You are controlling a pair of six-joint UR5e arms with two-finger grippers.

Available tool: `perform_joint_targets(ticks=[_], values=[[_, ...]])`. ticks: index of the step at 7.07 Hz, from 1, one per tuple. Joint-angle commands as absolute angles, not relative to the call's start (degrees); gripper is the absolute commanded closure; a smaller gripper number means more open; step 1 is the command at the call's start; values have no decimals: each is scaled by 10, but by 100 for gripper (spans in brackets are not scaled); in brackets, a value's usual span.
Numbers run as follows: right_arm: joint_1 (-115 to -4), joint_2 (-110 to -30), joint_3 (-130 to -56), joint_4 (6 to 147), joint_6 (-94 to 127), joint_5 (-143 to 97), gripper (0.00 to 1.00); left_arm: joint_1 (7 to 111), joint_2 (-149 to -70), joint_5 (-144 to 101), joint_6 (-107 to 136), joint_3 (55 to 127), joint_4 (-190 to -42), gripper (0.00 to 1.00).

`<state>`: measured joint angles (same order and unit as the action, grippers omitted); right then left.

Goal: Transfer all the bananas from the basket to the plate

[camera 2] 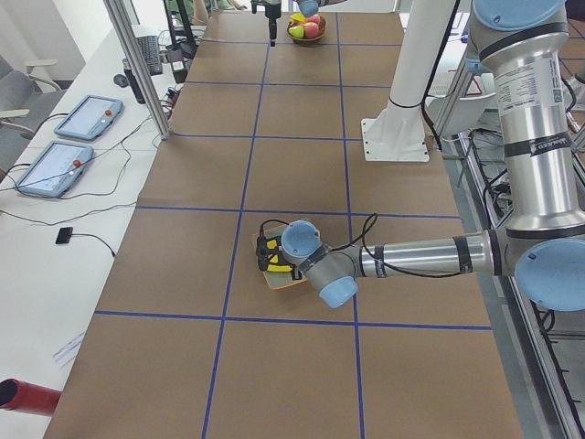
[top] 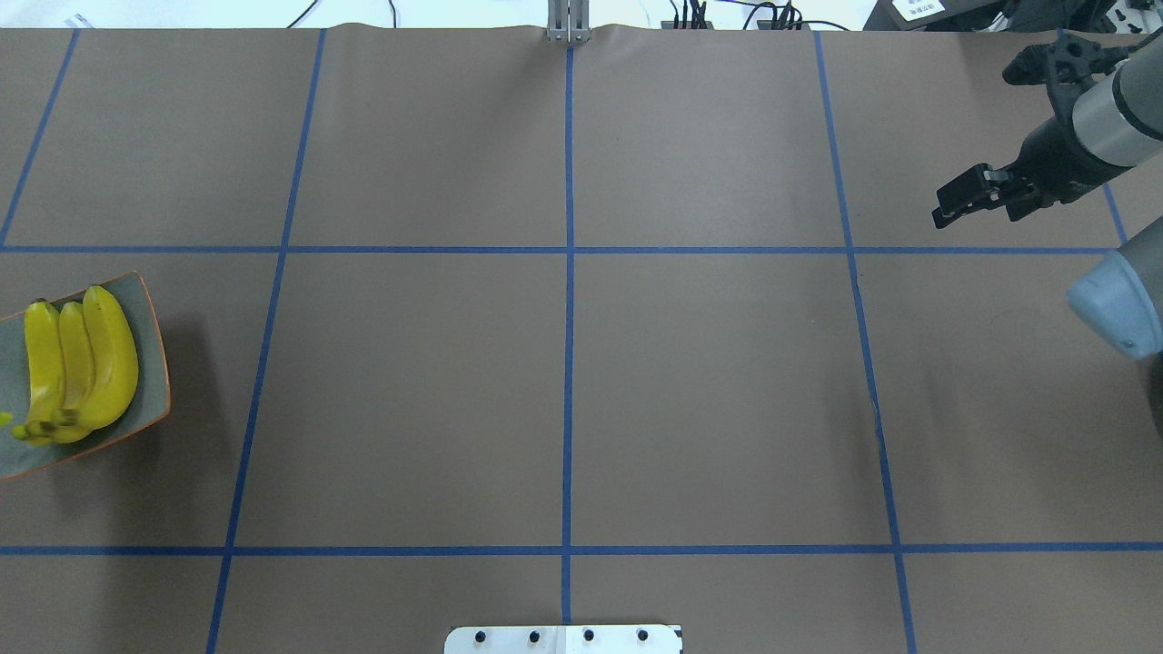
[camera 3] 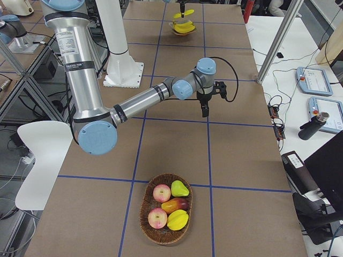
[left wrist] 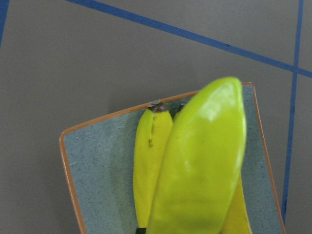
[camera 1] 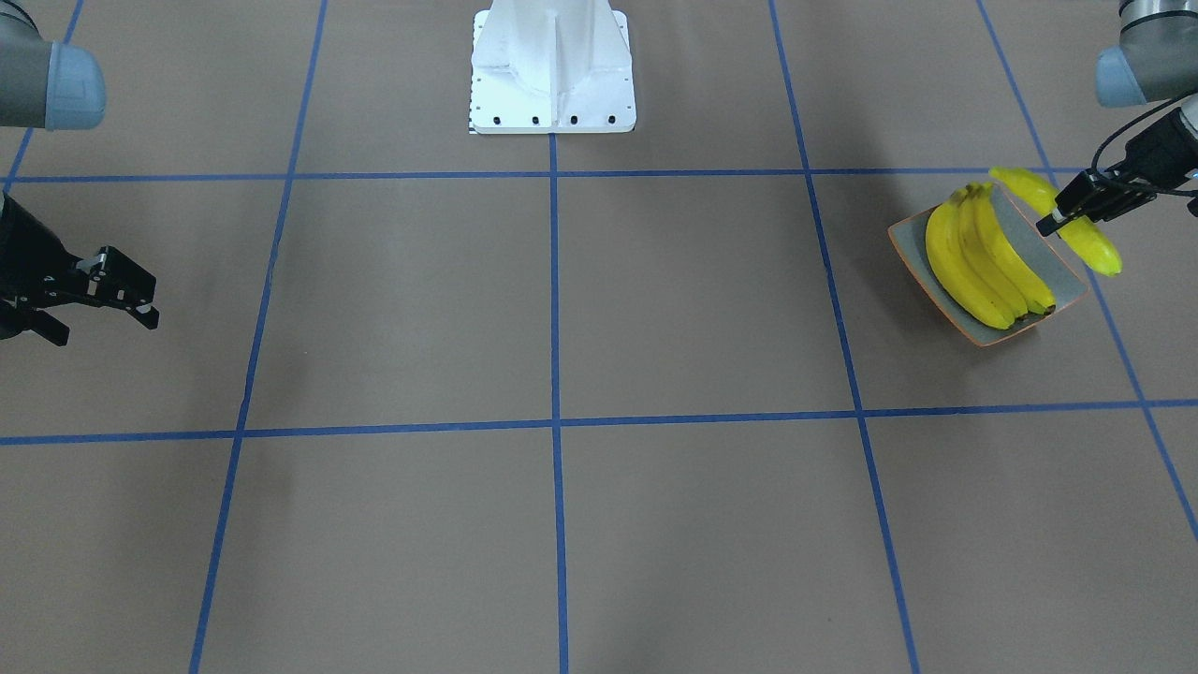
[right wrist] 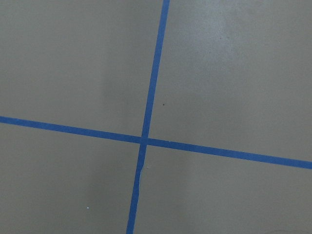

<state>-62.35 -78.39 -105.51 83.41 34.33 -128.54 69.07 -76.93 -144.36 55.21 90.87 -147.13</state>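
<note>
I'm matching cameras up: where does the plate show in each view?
Front-facing: plate upper right.
Overhead: left edge, cut off.
Exterior left: centre, mostly hidden.
Exterior right: far top.
Left wrist: lower frame.
Right wrist: not in it.
Shared landmark: blue tape grid.

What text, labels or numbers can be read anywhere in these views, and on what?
Nothing can be read in any view.
Left arm's printed band: too small to read.
Right arm's printed band: too small to read.
White card beyond the table's far edge: blurred.
Bananas and plate: no markings visible.
</note>
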Motion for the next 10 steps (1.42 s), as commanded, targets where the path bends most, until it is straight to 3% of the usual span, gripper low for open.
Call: perform_joint_targets(ticks=[1, 6, 7, 8, 9, 10], values=[[-624, -784, -1056, 834, 344, -1286, 0, 687, -768, -1441, 541, 902, -1471, 100], [-624, -785, -1054, 834, 343, -1286, 0, 650, -778, -1439, 542, 889, -1470, 98], [-624, -785, -1054, 834, 343, -1286, 0, 650, -780, -1439, 548, 888, -1470, 53], [-624, -785, -1054, 834, 343, -1287, 0, 650, -781, -1438, 548, 887, -1470, 16], [-624, -785, -1054, 834, 343, -1287, 0, 651, -783, -1438, 548, 886, -1470, 0], [-624, -785, -1054, 834, 343, -1287, 0, 651, -785, -1438, 547, 886, -1471, 0]])
